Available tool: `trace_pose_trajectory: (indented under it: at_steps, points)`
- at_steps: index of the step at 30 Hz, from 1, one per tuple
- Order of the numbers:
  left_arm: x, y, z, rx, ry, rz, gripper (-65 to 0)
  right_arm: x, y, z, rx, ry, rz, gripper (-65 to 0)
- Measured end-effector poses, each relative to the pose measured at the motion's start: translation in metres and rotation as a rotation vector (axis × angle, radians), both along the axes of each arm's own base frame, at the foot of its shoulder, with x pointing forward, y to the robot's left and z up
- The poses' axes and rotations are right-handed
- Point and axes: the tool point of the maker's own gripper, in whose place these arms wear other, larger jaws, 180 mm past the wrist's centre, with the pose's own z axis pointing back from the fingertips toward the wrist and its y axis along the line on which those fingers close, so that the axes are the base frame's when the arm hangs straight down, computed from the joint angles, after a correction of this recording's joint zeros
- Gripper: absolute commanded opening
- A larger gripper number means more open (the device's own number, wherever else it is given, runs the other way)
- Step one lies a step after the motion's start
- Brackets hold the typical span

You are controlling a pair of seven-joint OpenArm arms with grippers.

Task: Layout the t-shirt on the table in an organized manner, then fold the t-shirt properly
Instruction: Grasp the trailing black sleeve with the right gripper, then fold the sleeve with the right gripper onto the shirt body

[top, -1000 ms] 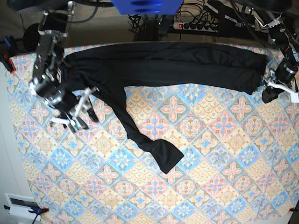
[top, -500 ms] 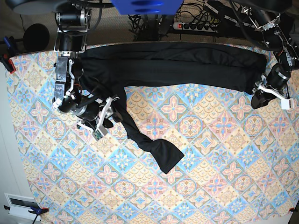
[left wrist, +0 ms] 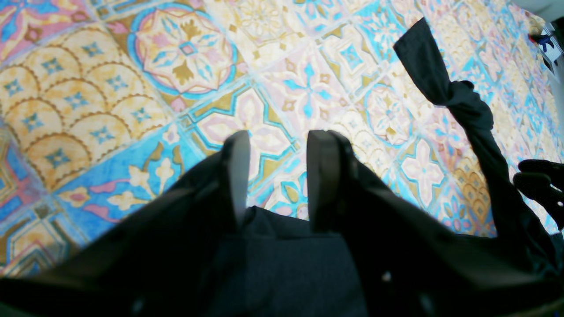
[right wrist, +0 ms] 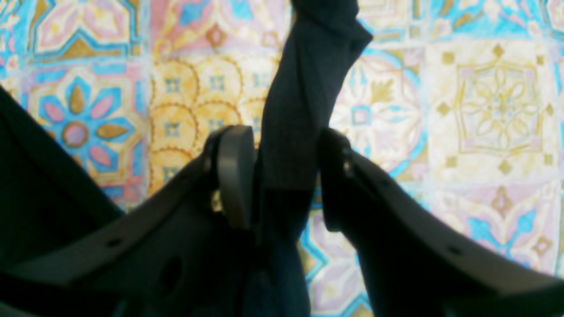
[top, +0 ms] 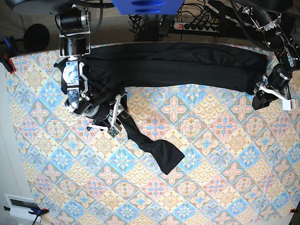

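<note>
**Base view: black t-shirt stretched along the far edge, one strip trailing toward the middle**

Base view shows the t-shirt (top: 178, 65) lying as a long, bunched black band across the twelve o'clock side of the desk (top: 211, 178), reaching from about ten o'clock to two o'clock. A narrower strip of the same fabric runs down from the band's left part toward the centre and ends in a flat, folded tip near six o'clock of the garment.

The right end effector (top: 116, 118) sits at about nine o'clock, right at the upper part of that trailing strip. In the right wrist view, the right end effector (right wrist: 282, 176) has its fingers (right wrist: 233, 176) parted, with the strip of the t-shirt (right wrist: 304, 88) running up between them; the fabric lies against the left pad, while patterned cloth shows between it and the other finger, so it does not look clamped, though the blur makes this uncertain.

The left end effector (top: 262, 98) is at about three o'clock, just beside the right end of the black band. In the left wrist view, the left end effector (left wrist: 277, 176) stands partly open over bare patterned desk (left wrist: 132, 88), nothing between its fingers (left wrist: 324, 176). Farther off at two o'clock in that view, the trailing strip of the t-shirt (left wrist: 462, 105) lies on the cloth.

A power strip (top: 197, 26) lies beyond the desk's far edge.
</note>
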Motion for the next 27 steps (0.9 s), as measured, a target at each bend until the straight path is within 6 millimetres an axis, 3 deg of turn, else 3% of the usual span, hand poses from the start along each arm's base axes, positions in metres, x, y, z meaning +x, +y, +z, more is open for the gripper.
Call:
trace_pose_trajectory:
  at_steps: [7, 13, 15, 18, 24, 27]
  points:
    - [0.000, 0.000, 0.000, 0.000, 0.000, 0.000, -43.8, -0.010, -0.001, -0.024, 0.017, 0.067, -0.009, -41.5]
    - [0.000, 0.000, 0.000, 0.000, 0.000, 0.000, -43.8, -0.011, 0.001, -0.032, 0.047, 0.081, -0.017, -42.1]
    - [0.000, 0.000, 0.000, 0.000, 0.000, 0.000, -43.8, -0.011, 0.001, -0.032, 0.048, 0.081, -0.019, -47.7]
    - [0.000, 0.000, 0.000, 0.000, 0.000, 0.000, -43.8, -0.011, -0.001, -0.030, 0.034, 0.077, -0.015, -64.2]
    - [0.000, 0.000, 0.000, 0.000, 0.001, 0.000, -43.8, -0.025, 0.006, -0.013, 0.034, 0.020, 0.007, -65.0]
    - [0.000, 0.000, 0.000, 0.001, 0.000, 0.000, -43.8, -0.033, 0.011, 0.006, 0.041, -0.040, 0.022, -65.0]
